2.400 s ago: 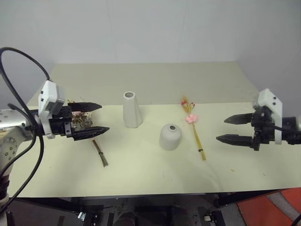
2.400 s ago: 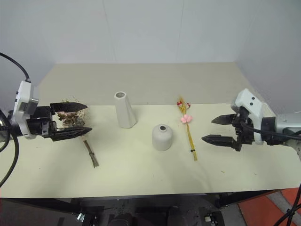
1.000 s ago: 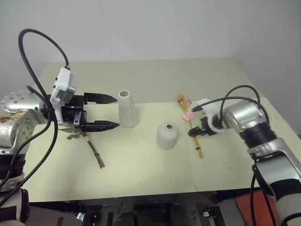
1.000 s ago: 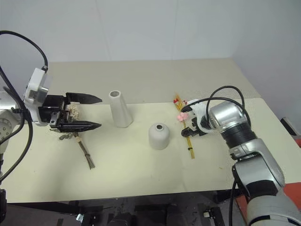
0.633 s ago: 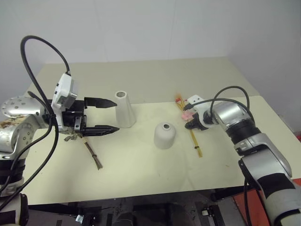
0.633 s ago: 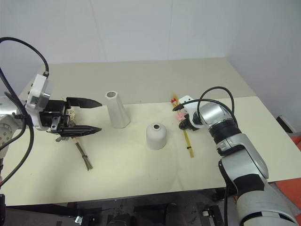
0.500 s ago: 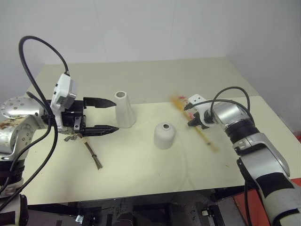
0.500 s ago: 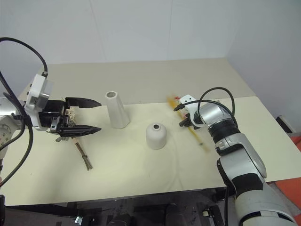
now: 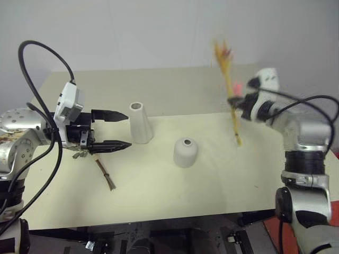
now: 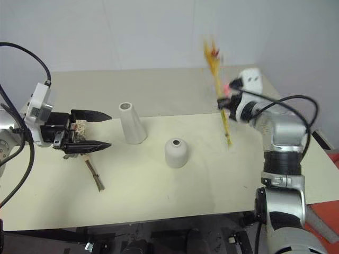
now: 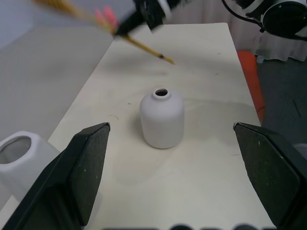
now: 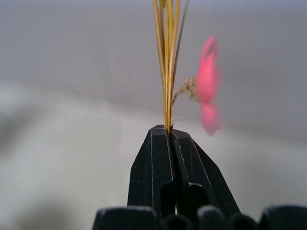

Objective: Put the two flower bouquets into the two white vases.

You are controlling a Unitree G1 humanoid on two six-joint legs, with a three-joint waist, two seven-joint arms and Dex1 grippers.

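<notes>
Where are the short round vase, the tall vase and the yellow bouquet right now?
short round vase (image 9: 185,152), left eye view, on its rounded body.
tall vase (image 9: 140,125), left eye view, on its tapered side.
yellow bouquet (image 10: 219,86), right eye view, on the stalks above the right pincer.

Both head views looked down over the pale cream table (image 9: 159,185); left wrist faced the short rounded white vase (image 11: 162,118) close; right wrist along its fingers.

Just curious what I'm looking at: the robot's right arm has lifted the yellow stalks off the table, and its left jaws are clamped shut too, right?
Not quite. The right gripper does hold the yellow stalks up, but the left gripper stands with its jaws wide open, as the left eye view shows.
</notes>
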